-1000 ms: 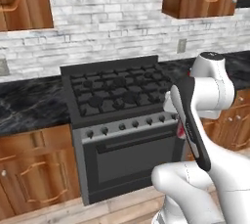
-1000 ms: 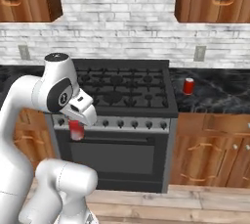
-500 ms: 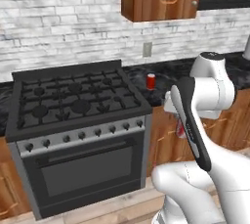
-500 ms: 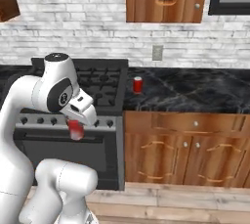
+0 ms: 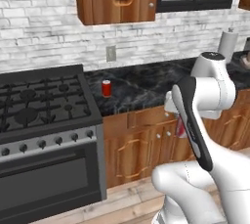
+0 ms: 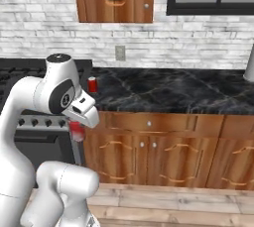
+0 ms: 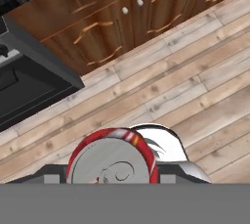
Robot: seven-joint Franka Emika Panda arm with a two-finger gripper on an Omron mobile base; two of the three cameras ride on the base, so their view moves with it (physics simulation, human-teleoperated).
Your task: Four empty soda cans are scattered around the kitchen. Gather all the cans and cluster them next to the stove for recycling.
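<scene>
The claw (image 6: 77,131) grips a red soda can (image 7: 113,157) held above the wood floor, while the stove (image 5: 44,101) and a second can (image 5: 106,88) at the bench's stove-side edge lie ahead-left.

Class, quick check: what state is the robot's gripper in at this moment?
Gripper: closed on a red soda can, carried above the wood floor.
</scene>
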